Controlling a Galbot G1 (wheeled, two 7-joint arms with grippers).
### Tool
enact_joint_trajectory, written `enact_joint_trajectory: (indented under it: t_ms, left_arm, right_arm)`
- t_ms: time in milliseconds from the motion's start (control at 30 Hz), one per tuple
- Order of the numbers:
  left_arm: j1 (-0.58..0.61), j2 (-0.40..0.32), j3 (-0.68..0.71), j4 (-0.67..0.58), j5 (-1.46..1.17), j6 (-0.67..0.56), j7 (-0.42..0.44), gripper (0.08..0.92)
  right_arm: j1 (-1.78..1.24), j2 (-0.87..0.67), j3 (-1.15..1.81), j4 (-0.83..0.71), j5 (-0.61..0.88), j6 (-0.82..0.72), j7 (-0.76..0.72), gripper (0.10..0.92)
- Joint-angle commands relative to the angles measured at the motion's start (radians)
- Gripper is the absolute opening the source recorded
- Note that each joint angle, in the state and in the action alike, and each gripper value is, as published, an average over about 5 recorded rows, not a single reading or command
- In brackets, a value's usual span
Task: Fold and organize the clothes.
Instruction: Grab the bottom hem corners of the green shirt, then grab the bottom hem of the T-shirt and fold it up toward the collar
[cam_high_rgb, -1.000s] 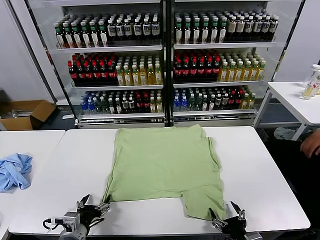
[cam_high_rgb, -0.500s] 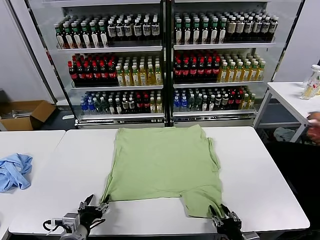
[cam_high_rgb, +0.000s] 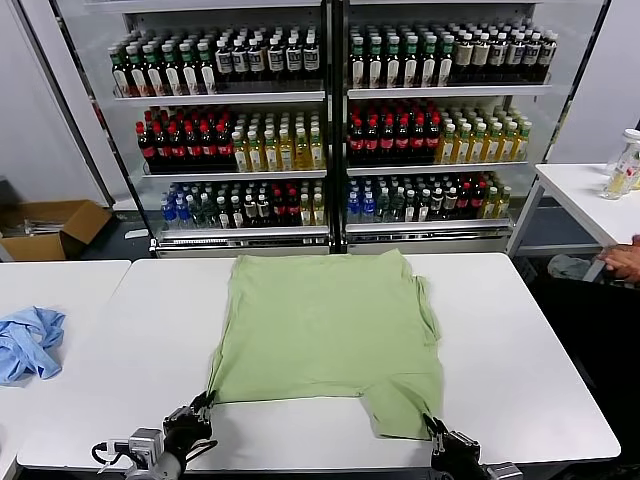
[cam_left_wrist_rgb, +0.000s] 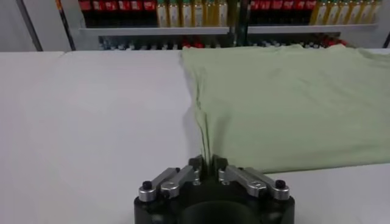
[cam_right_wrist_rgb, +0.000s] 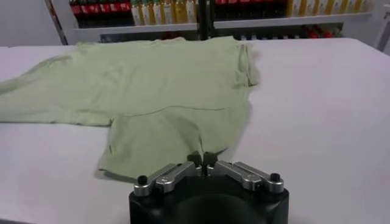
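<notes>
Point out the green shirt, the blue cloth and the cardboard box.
green shirt (cam_high_rgb: 325, 325), head view, middle of the flat body panel.
blue cloth (cam_high_rgb: 28, 342), head view, centre of the crumpled heap.
cardboard box (cam_high_rgb: 75, 228), head view, its outer side wall.

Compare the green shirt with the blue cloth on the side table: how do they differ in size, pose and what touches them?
The green shirt is much larger than the blue cloth. The shirt lies spread flat on the middle table; the cloth sits crumpled on the table at the robot's left. The left gripper and right gripper are shut on the shirt's near edge; nothing touches the cloth. Both are soft fabric.
</notes>
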Motion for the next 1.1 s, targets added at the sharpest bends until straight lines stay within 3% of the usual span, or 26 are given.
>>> enact_joint_trajectory:
  t_ms: [33, 433, 667, 800, 933, 1100]
  left_arm:
    - [0.121, 0.041, -0.045, -0.170, -0.009, 0.013, -0.005, 0.107]
    - [0.402, 0.096, -0.183, -0.340, -0.023, 0.023, -0.069, 0.083]
    - [0.470, 0.101, -0.304, -0.405, -0.121, 0.027, -0.069, 0.083]
    - [0.370, 0.105, -0.292, -0.360, -0.168, -0.051, -0.022, 0.083]
    - [0.107, 0.090, -0.212, -0.184, -0.190, -0.107, 0.039, 0.083]
    - [-0.061, 0.100, -0.164, -0.015, -0.205, -0.099, 0.088, 0.083]
  right_arm:
    - [-0.112, -0.052, 0.105, 0.162, 0.048, -0.012, -0.041, 0.120]
    - [-0.331, -0.055, 0.187, 0.312, 0.004, -0.024, -0.069, 0.120]
    - [-0.305, -0.081, 0.198, 0.343, 0.027, -0.013, -0.058, 0.120]
    - [-0.164, -0.092, 0.179, 0.313, 0.077, -0.019, -0.050, 0.120]
    - [0.082, -0.068, 0.100, 0.209, 0.103, -0.057, -0.023, 0.120]
    - [0.278, -0.043, 0.018, 0.098, 0.108, -0.093, 0.011, 0.120]
